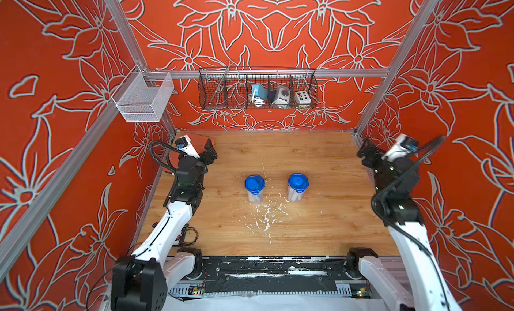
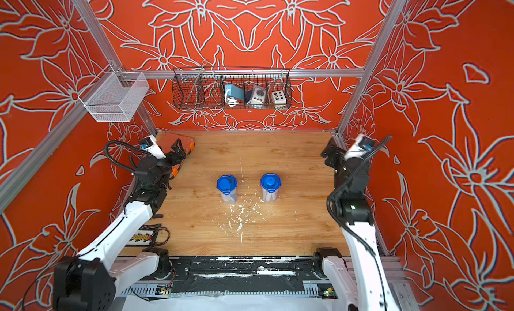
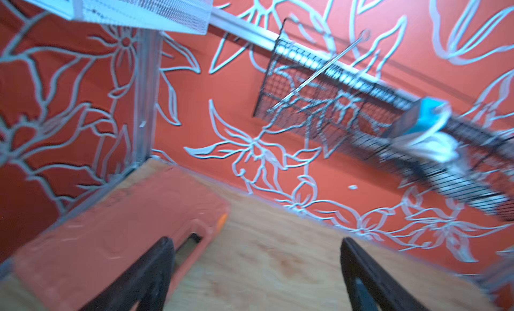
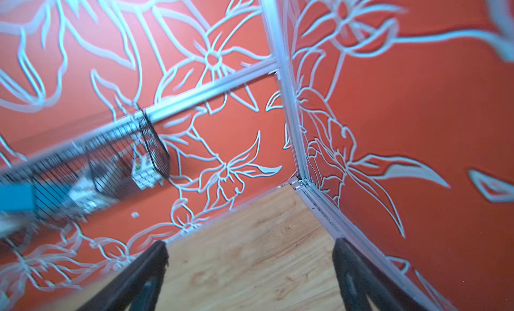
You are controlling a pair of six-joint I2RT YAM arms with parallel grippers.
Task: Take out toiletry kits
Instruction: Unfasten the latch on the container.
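I see two clear round jars (image 1: pixel 254 188) with glossy blue tabbed lids. They stand upright, side by side and apart, at the centre of the frame in both top views, on the grained wooden table (image 1: pixel 319 162). The toiletry kits (image 1: pixel 255 197) sit inside them and show only as pale, whitish shapes through the walls, so I can't make out single items. White flecks (image 1: pixel 267 219) scar the wood just below the jars. At mid-left of the frame, my left gripper (image 3: pixel 256 241) stands wide and empty, one black finger in front of the ribbed orange tool case (image 3: pixel 119 229). At mid-right, my right gripper (image 4: pixel 250 244) is also spread wide, with only bare wood between its fingers.
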